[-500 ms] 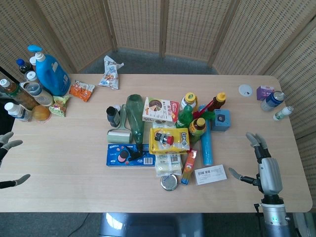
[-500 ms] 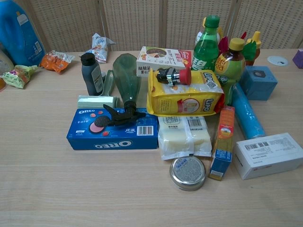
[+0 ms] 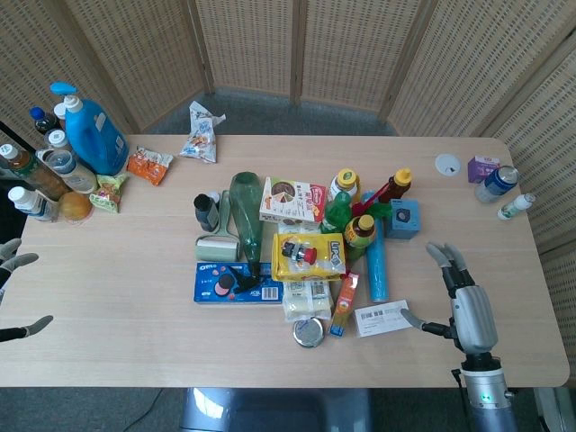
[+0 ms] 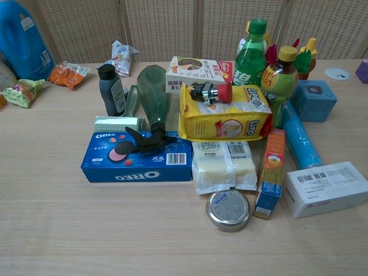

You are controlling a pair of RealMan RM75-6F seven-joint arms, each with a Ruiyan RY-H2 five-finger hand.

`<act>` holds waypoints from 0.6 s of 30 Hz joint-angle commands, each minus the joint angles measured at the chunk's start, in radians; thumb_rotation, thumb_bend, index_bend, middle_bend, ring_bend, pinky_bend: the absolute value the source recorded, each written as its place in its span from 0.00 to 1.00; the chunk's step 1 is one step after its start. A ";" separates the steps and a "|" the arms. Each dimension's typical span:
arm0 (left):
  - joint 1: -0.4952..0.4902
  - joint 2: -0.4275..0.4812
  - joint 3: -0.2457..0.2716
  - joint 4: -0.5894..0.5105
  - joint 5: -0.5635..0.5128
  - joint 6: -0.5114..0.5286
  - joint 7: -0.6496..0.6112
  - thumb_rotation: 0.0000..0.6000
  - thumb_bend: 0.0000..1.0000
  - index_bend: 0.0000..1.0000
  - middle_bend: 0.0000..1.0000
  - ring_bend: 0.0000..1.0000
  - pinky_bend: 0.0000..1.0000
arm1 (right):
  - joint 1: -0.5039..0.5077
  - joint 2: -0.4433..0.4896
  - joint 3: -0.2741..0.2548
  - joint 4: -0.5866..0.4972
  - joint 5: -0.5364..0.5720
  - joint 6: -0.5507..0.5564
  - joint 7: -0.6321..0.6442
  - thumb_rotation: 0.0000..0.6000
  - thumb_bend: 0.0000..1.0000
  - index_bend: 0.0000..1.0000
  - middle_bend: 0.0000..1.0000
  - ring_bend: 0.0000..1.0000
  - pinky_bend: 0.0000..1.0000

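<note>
The table [image 3: 135, 342] carries a heap in its middle, with the blue detergent jug [image 3: 93, 135] standing at the far left corner. In the heap, a green spray bottle [image 3: 245, 216] lies across the Oreo box [image 3: 236, 283], beside a yellow bag [image 3: 309, 256]. Nearer the right edge lies the white box [image 3: 382, 318], flat on the wood. The right hand [image 3: 459, 297] hovers just beside that box, fingers spread and holding nothing, thumb tip almost at its corner. The left hand [image 3: 18, 292] shows only at the left edge, fingers apart, empty.
</note>
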State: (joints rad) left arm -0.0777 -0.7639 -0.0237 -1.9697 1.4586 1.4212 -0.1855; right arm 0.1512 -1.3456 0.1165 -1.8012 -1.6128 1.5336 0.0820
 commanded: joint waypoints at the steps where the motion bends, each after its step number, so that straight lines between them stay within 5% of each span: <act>1: -0.005 -0.005 -0.003 0.001 -0.010 -0.008 0.009 1.00 0.00 0.21 0.00 0.00 0.00 | 0.038 -0.012 0.010 -0.052 -0.029 -0.035 -0.065 1.00 0.00 0.01 0.01 0.00 0.25; 10: -0.008 -0.011 -0.006 0.002 -0.026 -0.016 0.020 1.00 0.00 0.21 0.00 0.00 0.00 | 0.165 -0.063 0.090 -0.192 -0.016 -0.163 -0.288 1.00 0.00 0.03 0.04 0.00 0.25; 18: -0.013 -0.012 -0.010 0.007 -0.036 -0.026 0.019 1.00 0.00 0.21 0.00 0.00 0.00 | 0.276 -0.143 0.137 -0.107 0.084 -0.287 -0.353 1.00 0.00 0.05 0.05 0.00 0.25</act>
State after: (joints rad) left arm -0.0899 -0.7758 -0.0328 -1.9636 1.4235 1.3960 -0.1669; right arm 0.4047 -1.4670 0.2397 -1.9396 -1.5448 1.2723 -0.2649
